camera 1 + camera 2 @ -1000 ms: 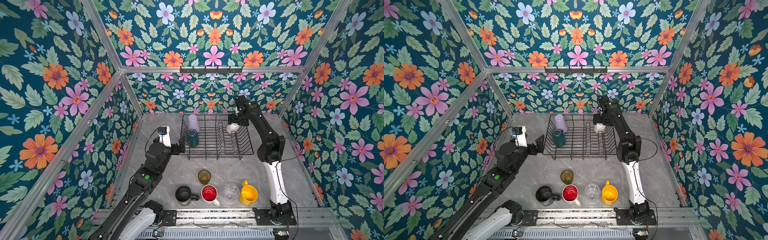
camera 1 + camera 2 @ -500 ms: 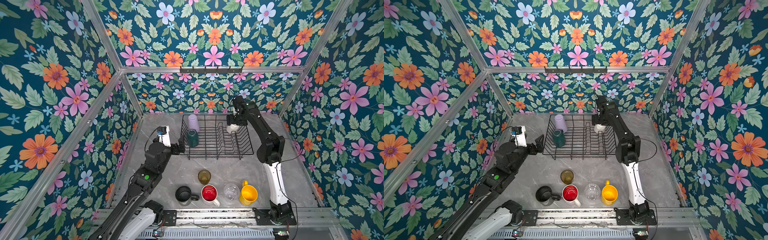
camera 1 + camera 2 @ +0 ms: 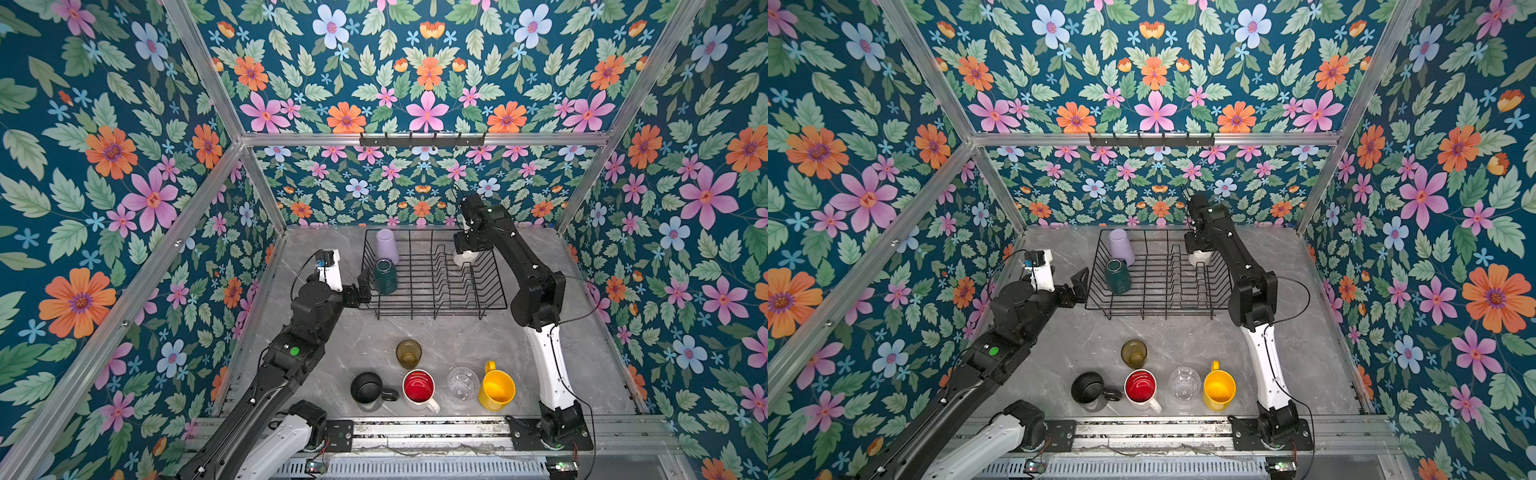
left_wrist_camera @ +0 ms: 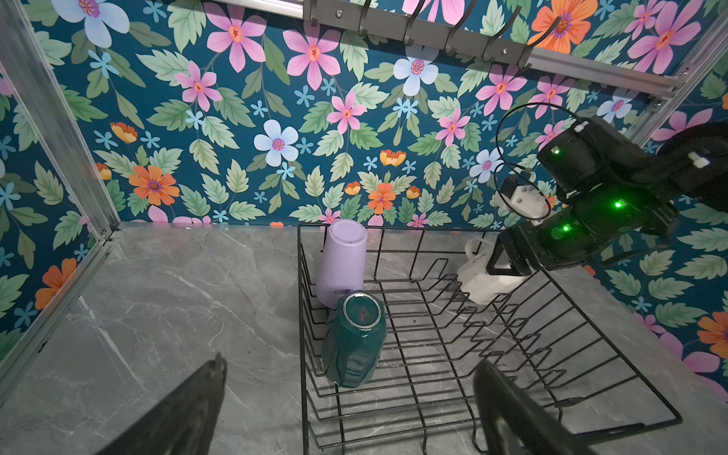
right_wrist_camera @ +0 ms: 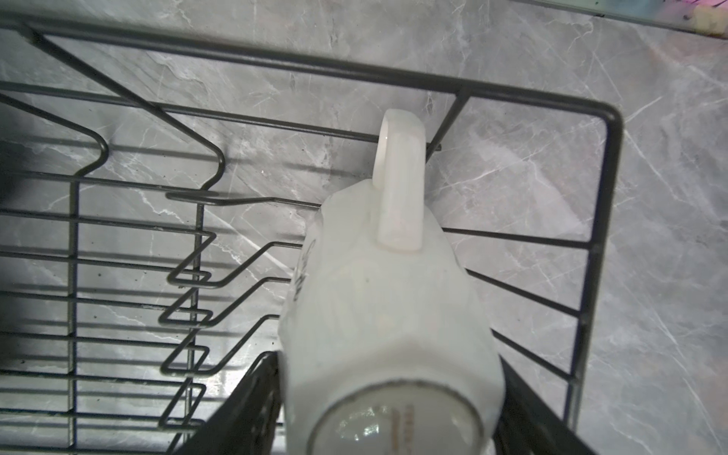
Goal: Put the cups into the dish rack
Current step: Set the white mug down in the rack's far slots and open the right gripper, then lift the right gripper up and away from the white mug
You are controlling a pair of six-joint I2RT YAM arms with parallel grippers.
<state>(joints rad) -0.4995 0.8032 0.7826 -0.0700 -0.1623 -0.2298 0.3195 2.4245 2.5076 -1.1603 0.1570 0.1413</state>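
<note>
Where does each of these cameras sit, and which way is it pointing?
Top views: high over the near edge, looking down at table, dish rack, left arm, right arm.
Left wrist: on the left arm, facing the rack; its open left gripper shows.
Right wrist: on the right arm, looking down into the rack; right gripper flanks the cream-white mug.
Shared: all views show that mug.
</note>
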